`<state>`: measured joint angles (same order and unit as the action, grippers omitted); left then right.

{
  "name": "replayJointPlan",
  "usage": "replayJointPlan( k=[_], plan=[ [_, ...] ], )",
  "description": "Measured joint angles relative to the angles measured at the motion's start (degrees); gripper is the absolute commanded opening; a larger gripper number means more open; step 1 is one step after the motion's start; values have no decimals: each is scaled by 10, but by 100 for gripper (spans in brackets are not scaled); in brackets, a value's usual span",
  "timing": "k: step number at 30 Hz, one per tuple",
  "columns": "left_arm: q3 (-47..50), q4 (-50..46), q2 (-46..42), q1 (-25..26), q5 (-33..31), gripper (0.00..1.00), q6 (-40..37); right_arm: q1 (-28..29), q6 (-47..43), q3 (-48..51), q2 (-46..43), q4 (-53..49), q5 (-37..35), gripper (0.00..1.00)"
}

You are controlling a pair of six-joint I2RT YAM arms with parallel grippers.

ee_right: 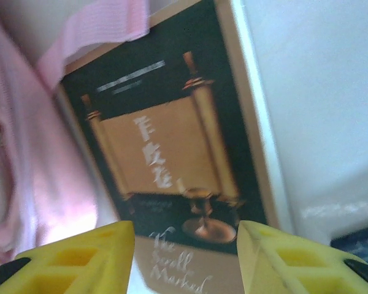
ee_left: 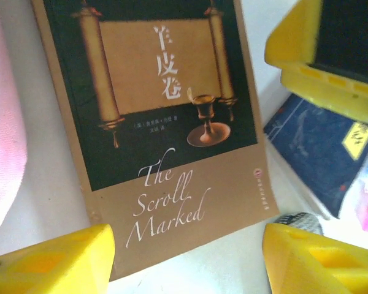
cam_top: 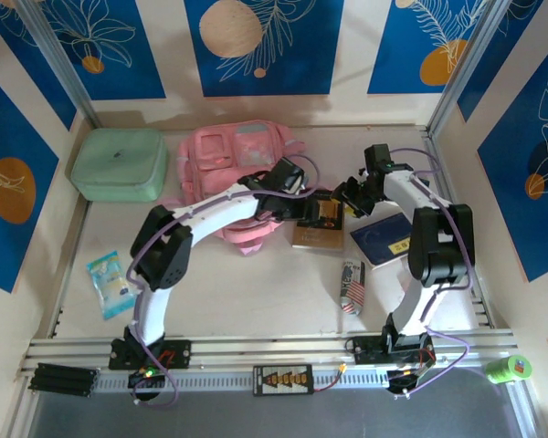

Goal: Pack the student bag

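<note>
The student bag (cam_top: 242, 162), a soft pink backpack, lies at the back middle of the table; its pink fabric shows at the left edge (ee_left: 0, 122) and along the left side (ee_right: 24, 159) of the wrist views. A brown book (cam_top: 318, 225) titled "The Scroll Marked" lies flat just right of the bag (ee_left: 159, 122) (ee_right: 172, 147). My left gripper (cam_top: 300, 204) (ee_left: 184, 263) hovers open over the book's near end, its yellow fingers apart. My right gripper (cam_top: 347, 196) (ee_right: 184, 257) hangs open above the book's right side, holding nothing. One of its yellow fingers (ee_left: 322, 55) shows in the left wrist view.
A dark blue booklet (cam_top: 384, 239) (ee_left: 319, 147) lies right of the book. A flag-printed can (cam_top: 352, 286) lies in front of it. A mint green case (cam_top: 119, 164) sits back left, a snack packet (cam_top: 110, 283) front left, and a green tape roll (cam_top: 510, 368) off the front right rail.
</note>
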<state>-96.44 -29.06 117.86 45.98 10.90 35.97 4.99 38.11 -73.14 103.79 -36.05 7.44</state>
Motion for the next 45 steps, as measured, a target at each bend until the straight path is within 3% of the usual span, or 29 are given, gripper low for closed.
replayJointPlan(
  k=[7, 14, 25, 45],
  plan=[
    [-73, -61, 53, 23, -61, 62, -5, 0, -45, -2, 48, -26, -35, 46],
    [-103, -89, 92, 23, -96, 62, -17, -10, -63, 12, 49, -26, -14, 46],
    [-115, -100, 134, 23, -108, 60, -22, -11, -77, 21, 52, -28, 15, 39],
    [-132, -115, 154, 23, -124, 61, -35, 3, -93, 28, 54, -28, 0, 34]
  ],
)
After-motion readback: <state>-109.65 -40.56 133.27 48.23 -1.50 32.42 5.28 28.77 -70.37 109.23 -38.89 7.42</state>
